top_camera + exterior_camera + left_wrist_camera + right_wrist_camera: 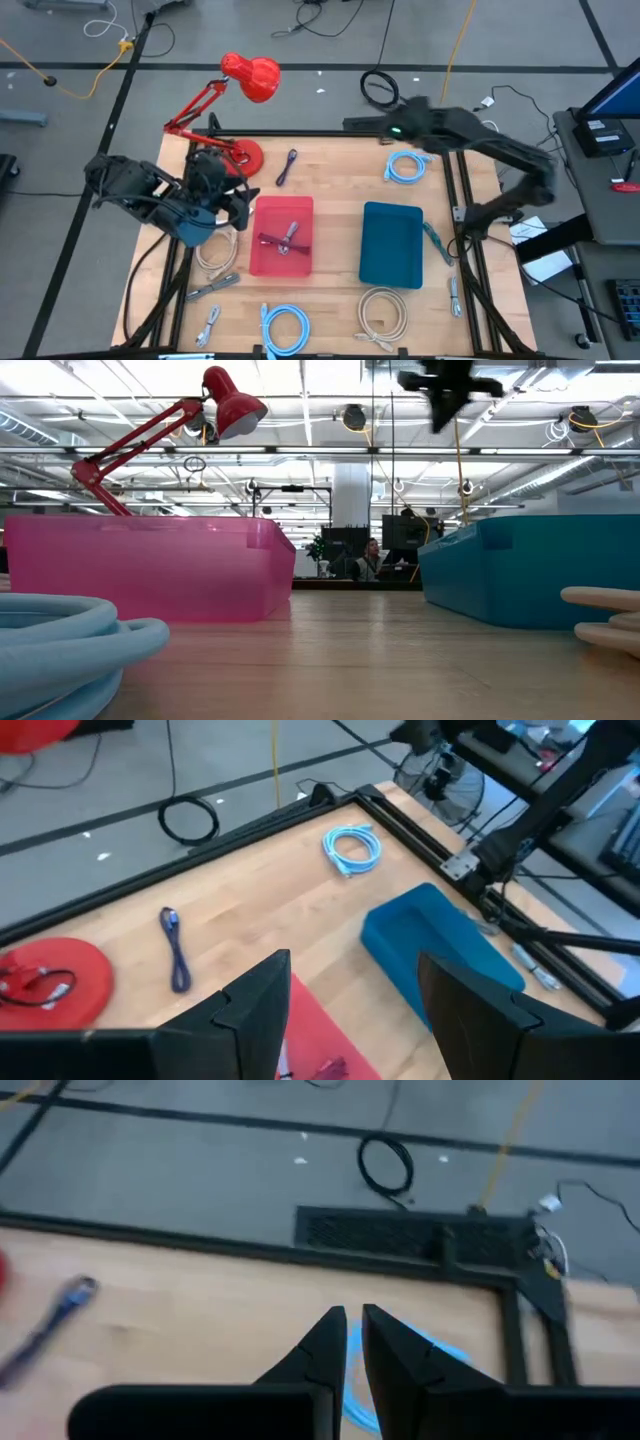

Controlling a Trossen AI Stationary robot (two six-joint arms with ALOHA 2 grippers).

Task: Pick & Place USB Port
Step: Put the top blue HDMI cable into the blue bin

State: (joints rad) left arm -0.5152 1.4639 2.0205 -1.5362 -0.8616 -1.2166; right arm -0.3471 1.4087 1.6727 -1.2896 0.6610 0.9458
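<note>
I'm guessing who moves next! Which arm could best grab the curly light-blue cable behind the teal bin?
Right. Its hand hovers over that coiled light-blue cable; the left hand sits across the table beside the pink plastic bin.

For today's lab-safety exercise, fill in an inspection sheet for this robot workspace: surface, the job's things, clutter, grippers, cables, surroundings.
Surface: wooden table, black-framed.
Job's things: pink bin holding two cables; teal bin, contents not visible; dark USB cable lying loose behind the pink bin.
Clutter: red desk lamp at the rear left corner.
Grippers: left gripper open, above the pink bin's left edge; right gripper fingers nearly together, holding nothing, over the light blue coil at rear right.
Cables: blue coil and beige coil at the front; more loose cables at front left.
Surroundings: floor cables; a person seated far behind in the low view.
</note>
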